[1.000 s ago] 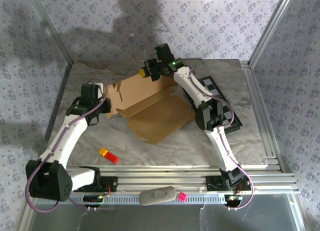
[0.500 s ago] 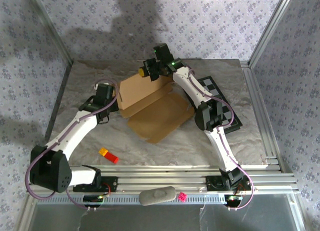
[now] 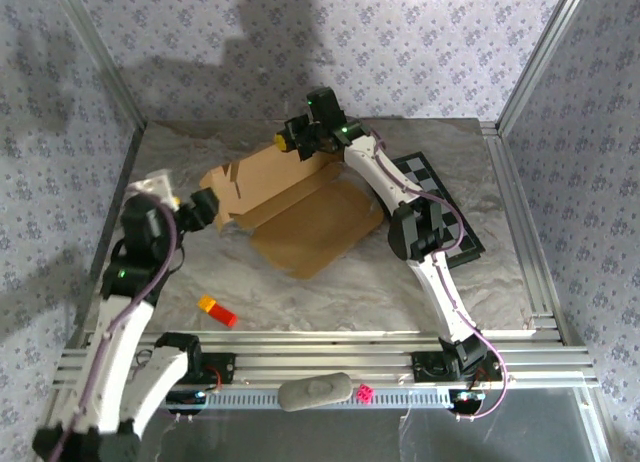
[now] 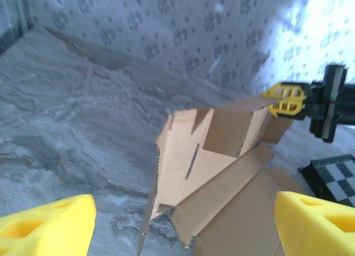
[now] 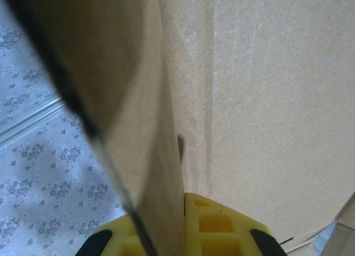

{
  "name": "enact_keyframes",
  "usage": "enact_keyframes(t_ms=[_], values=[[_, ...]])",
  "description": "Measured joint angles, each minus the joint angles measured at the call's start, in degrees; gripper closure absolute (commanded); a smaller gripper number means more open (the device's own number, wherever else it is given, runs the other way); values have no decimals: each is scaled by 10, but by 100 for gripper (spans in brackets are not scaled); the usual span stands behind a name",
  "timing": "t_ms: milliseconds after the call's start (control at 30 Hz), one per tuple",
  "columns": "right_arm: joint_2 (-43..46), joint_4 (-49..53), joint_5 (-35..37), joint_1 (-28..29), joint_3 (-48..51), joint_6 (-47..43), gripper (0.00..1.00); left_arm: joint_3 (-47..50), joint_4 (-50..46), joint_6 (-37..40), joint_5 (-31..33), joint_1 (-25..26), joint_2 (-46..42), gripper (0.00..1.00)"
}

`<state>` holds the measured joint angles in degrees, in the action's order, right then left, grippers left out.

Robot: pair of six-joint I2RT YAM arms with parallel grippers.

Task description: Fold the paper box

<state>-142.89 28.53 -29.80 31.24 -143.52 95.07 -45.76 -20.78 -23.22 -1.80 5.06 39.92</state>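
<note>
- Since the earlier frames, the left gripper [image 3: 197, 208] has been drawn back from the paper box [image 3: 300, 207] toward the left of the top view. Its jaws are now spread wide, and nothing is held between its yellow fingers [image 4: 47, 223].
- The right gripper [image 3: 293, 140] is pinched on the top edge of the raised back panel, at the upper centre of the top view.
- The box is found mid-table, with one panel stood up and the rest lying flat, near the checkered board [image 3: 445, 207].
- The cardboard is judged light and stiff, bending readily only along its scored creases. Free flaps are best taken close to a crease, since thin tabs may buckle.
- In the right wrist view, the pinch itself is largely hidden by blurred cardboard. The slots and tabs at the panel's left end are hard to make out.
</note>
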Motion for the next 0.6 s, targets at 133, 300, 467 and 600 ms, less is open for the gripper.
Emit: enact_keyframes(t_ms=[133, 300, 467, 600], values=[[-5, 0, -14, -2, -1, -20, 100, 39, 2, 20, -80, -104, -20, 36], [-5, 4, -30, -3, -2, -40, 100, 94, 41, 46, -106, -133, 53, 44], [-5, 4, -42, -4, -2, -45, 100, 107, 103, 73, -145, -133, 158, 48], [-5, 4, -47, -7, -3, -45, 100, 107, 155, 82, -179, -133, 210, 49]])
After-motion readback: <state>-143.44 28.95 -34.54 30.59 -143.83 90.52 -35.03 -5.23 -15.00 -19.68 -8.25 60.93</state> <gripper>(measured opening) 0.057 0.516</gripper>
